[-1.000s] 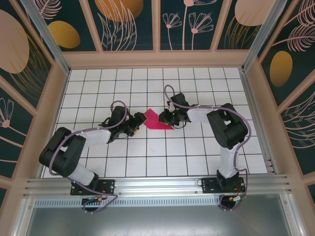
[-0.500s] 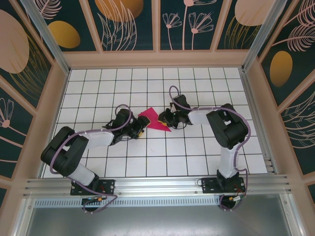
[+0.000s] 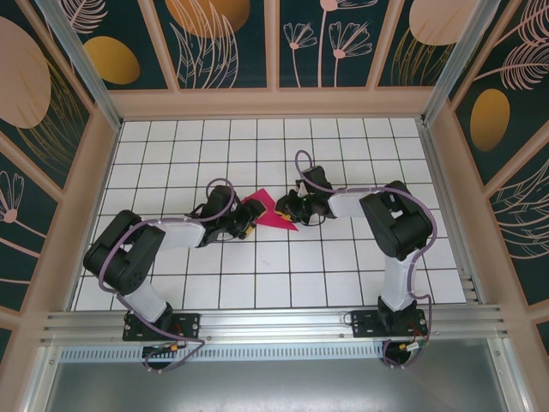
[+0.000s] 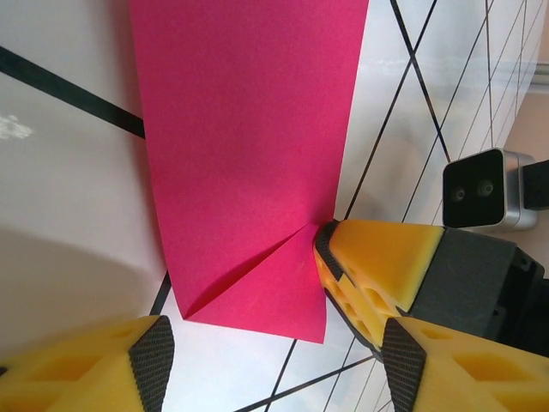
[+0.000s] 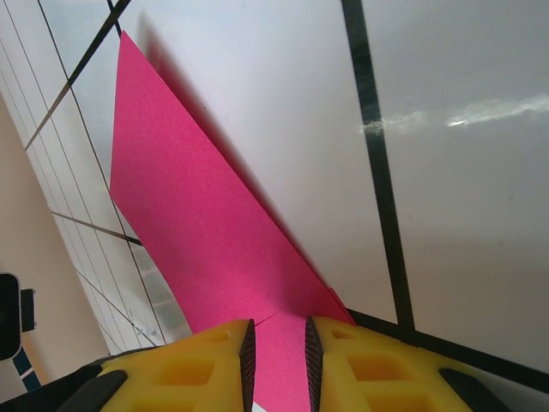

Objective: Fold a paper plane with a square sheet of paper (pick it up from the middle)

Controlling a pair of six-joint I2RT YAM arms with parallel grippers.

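While the paper [image 3: 273,215] lies folded flat on the desk [image 3: 257,283] between both arms, we see the right pincer [image 5: 276,365] nearly closed, pressing on the paper's edge, and the left pincer [image 4: 274,373] wide open, its fingers [image 4: 111,365] astride the paper's flap-cornered end, holding nothing.

White table [image 3: 343,283] with a black square grid. Dark teal wall panels [image 3: 223,43] with leaf prints border far, left and right edges. Aluminium rail [image 3: 274,322] runs along near edge.
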